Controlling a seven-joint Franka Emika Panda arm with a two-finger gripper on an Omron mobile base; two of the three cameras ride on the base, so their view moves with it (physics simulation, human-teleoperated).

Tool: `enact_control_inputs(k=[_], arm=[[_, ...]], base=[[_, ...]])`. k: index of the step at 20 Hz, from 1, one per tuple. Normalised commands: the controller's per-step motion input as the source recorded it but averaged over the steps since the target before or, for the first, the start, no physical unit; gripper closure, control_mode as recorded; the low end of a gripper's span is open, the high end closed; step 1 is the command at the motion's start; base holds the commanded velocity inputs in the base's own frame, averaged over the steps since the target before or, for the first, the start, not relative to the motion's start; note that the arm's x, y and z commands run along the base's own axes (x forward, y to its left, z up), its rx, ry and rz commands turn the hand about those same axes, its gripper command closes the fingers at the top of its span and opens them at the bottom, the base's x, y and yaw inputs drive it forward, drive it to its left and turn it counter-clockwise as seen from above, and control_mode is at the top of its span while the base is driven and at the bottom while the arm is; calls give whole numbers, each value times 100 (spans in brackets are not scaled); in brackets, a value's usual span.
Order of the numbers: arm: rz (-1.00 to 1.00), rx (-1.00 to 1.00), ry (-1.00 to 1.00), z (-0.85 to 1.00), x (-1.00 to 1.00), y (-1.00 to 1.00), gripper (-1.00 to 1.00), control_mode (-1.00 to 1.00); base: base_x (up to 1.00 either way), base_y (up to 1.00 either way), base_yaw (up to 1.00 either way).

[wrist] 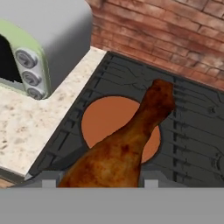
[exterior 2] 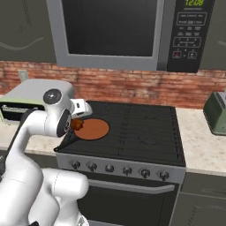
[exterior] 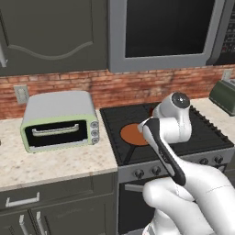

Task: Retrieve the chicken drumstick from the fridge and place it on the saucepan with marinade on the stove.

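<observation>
Microwave [exterior 2: 110, 33] mounted over the range, dark door, against the brick wall [exterior: 64, 87].

Stove [exterior 2: 132, 128]: black cooktop with dark grates, grey front panel carrying a row of black knobs, oven handle below. Pale speckled counter [exterior: 50, 160] on both sides of it.

Toaster oven [exterior: 59, 120]: pale green body, grey top, sits on the counter just beside the stove's left edge. Dark cavity behind its door; contents cannot be made out.

A green toaster [exterior 2: 217, 112] stands on the counter to the right of the stove.

Saucepan with marinade [exterior 2: 92, 129]: on the front left burner area. Shallow, black; holds a flat orange-brown disc of contents that covers its floor. Nothing else lies in the pan.

Gripper [exterior 2: 77, 125]: above the left edge of the pan, partly hidden behind the arm's wrist in both base views. Fingers are closed partway on the chicken drumstick [wrist: 124, 146], clamping its thick end.

Drumstick in the hand view: reddish-brown, glossy, thick end at the fingers, narrow end pointing away over the orange-brown disc. It hangs above the pan, apart from the marinade.
</observation>
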Motion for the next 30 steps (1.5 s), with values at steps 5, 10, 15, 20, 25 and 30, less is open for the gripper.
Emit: enact_control_inputs(k=[5, 10, 15, 20, 25, 30], arm=[[0, 0, 0, -31, 51, 0, 100, -100], [0, 0, 1, -25, 40, 0, 100, -100], [0, 0, 1, -24, 41, 0, 100, -100], [0, 0, 0, -27, 42, 0, 100, -100], [0, 0, 0, -33, 31, 0, 100, -100], [0, 0, 1, -27, 30, 0, 100, -100]], base=[[0, 0, 0], [0, 0, 0], [0, 0, 0], [0, 0, 0], [0, 0, 0], [0, 0, 0]])
